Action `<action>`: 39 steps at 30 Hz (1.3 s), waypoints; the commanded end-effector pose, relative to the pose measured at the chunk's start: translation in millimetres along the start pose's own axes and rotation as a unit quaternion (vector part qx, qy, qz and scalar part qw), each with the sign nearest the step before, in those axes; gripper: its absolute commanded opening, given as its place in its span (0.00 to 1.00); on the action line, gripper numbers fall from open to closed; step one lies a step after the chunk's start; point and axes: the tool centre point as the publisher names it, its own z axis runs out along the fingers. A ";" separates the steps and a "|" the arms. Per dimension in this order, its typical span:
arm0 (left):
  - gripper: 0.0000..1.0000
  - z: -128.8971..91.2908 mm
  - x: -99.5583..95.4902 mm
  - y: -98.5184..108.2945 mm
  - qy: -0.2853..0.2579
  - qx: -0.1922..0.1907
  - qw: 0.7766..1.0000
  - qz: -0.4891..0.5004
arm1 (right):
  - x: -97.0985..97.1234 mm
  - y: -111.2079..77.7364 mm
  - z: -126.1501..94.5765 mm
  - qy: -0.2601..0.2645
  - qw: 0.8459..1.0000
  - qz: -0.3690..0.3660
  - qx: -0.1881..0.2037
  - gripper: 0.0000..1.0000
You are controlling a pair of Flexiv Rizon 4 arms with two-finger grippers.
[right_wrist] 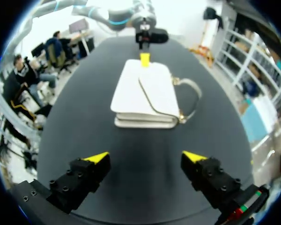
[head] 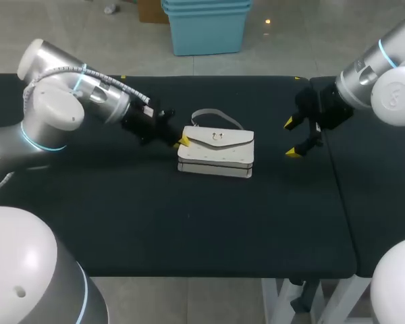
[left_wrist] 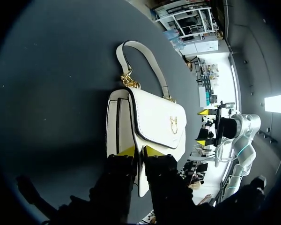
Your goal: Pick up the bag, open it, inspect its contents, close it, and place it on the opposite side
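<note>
Bag point(head: 216, 152) point(left_wrist: 154, 122) point(right_wrist: 140, 93): white, with a front flap, lying flat on its side near the middle of the head view, slightly above and right of centre.
Flap: closed over the body, with a small gold clasp point(head: 218, 137) point(left_wrist: 173, 124) at its middle.
Handle point(head: 216, 115) point(left_wrist: 145, 61) point(right_wrist: 194, 96): a pale loop resting on the tabletop along the bag's upper edge in the head view, joined to the body by gold chain links point(left_wrist: 129, 82).
Tabletop point(head: 189, 223) point(left_wrist: 47, 93) point(right_wrist: 145, 136): black, and carrying the bag.
Left arm: enters from the left of the head view and reaches to the bag's left end.
Left end effector point(head: 182, 142) point(left_wrist: 139, 151) point(right_wrist: 144, 58): its yellow tips stand close together, clamped on a thin white edge at the end of the bag. The left wrist view shows one finger on each side of that edge. The right wrist view shows one of its yellow tips at the bag's far end.
Right arm: comes in from the upper right of the head view.
Right end effector point(head: 292, 138) point(right_wrist: 145, 157): its fingers are spread wide apart and hold nothing. It sits to the right of the bag in the head view, near it but clear of it. In its own view the bag lies ahead of the fingers, with bare tabletop between.
</note>
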 end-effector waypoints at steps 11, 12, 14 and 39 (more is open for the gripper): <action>1.00 -49.5 1.6 5.9 0.005 -0.007 1.000 0.023 | -1.2 8.1 -4.1 -0.008 1.000 -0.001 0.015 1.00; 1.00 -57.1 2.5 7.4 0.000 -0.007 0.999 0.031 | -1.3 11.4 -6.1 -0.014 1.000 -0.001 0.027 1.00; 1.00 -70.2 4.0 8.4 -0.005 -0.027 0.999 0.041 | 0.1 20.5 -11.6 -0.026 0.999 -0.006 0.038 1.00; 1.00 -149.6 28.3 -8.8 -0.161 -0.232 0.857 0.431 | 36.3 101.7 -6.3 -0.101 0.981 -0.088 0.138 1.00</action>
